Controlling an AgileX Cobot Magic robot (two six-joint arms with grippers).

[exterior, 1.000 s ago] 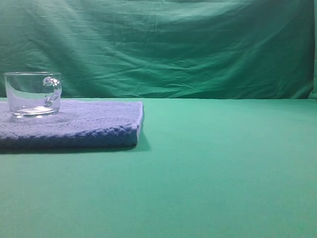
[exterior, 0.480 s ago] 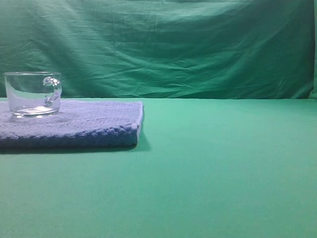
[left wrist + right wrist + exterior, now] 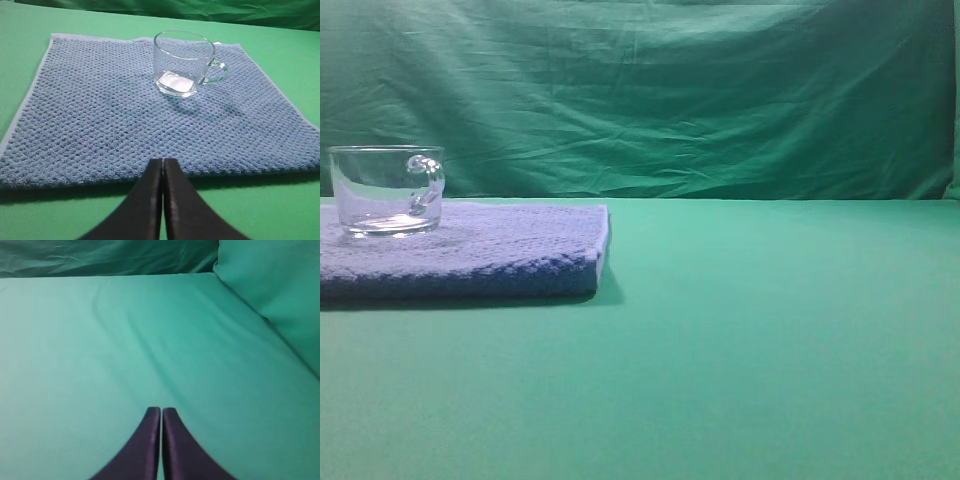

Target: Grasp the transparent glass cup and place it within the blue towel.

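Nearest in the left wrist view, the left hand [image 3: 162,167] shows as two dark tapered fingers pressed flat together, closed on nothing, poised over the green cloth-covered table [image 3: 280,200] just short of the near edge of the towel. The right hand [image 3: 161,415] looks the same in its own view: fingers closed together, empty, with only bare green cloth under and ahead of it, well apart from the task's things.

Beyond the left hand lies the thick, folded, blue-lavender towel with a knobbly woven texture [image 3: 100,115], spread flat and much wider than what it carries. Toward its far side stands the short, wide, clear glass mug with a thick base [image 3: 183,62], upright, its small looped handle turned to the right in this view. Its base rests wholly on the weave, clear of every edge, so it sits steady and looks unlikely to tip off.

In the high view the mug [image 3: 386,190] sits on the towel [image 3: 500,250] at the left, with no arm in the frame. Furthest back hangs a creased dark green backdrop [image 3: 670,90].

Judging by how things lie, the placing looks done: cup within the towel, both hands empty and clear of it
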